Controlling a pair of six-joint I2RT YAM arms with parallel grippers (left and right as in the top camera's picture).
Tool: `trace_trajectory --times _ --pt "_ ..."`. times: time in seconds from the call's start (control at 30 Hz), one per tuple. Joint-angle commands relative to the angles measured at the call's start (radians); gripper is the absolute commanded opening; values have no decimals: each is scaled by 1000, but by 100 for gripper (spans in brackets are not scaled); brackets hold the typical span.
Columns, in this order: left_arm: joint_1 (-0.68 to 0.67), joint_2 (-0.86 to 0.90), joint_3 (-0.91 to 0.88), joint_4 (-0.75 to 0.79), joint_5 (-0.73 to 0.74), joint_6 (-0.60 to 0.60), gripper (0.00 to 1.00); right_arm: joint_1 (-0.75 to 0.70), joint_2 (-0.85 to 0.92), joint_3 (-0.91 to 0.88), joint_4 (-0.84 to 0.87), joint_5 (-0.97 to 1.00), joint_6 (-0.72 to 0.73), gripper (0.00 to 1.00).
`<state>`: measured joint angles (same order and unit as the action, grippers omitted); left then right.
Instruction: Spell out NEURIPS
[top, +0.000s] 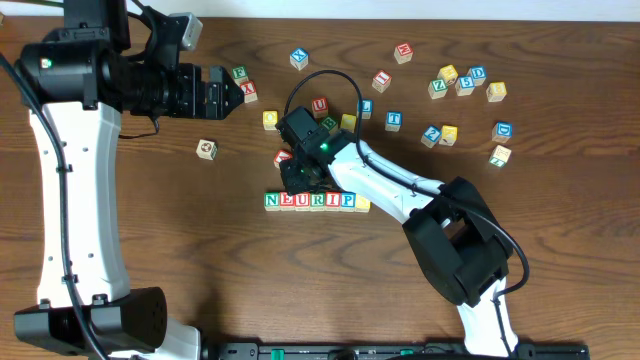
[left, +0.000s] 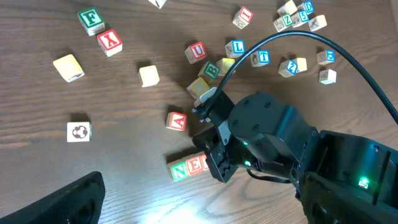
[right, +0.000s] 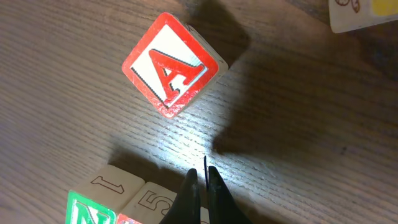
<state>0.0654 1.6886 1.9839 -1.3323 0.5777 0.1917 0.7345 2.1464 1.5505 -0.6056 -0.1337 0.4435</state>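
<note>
The cubes stand in a row (top: 310, 201) reading N, E, U, R, I, P, with a yellow-faced cube (top: 362, 204) at the right end. My right gripper (top: 300, 178) hangs just behind the row's left part, shut and empty. In the right wrist view its fingertips (right: 202, 180) are pressed together above the row, next to the red E. The left wrist view shows the N and E cubes (left: 188, 167); the right arm hides the others. My left gripper (top: 232, 93) is far back left, open and empty; both fingers show in its own view.
A red A cube (top: 283, 157) lies just behind the row, and shows in the right wrist view (right: 171, 65). Loose cubes lie behind: F (top: 239, 74), X (top: 249, 91), U (top: 319, 105), a soccer-ball cube (top: 207, 149), and a cluster at the back right (top: 460, 80).
</note>
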Motion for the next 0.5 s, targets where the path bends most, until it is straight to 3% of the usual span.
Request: trace_trajectory --times 0.0,0.47 --pt "3 -8 16 -2 9 14 98 8 16 11 5 7 5 1" --pt "3 -8 16 -2 9 14 98 36 16 11 37 3 16 1"
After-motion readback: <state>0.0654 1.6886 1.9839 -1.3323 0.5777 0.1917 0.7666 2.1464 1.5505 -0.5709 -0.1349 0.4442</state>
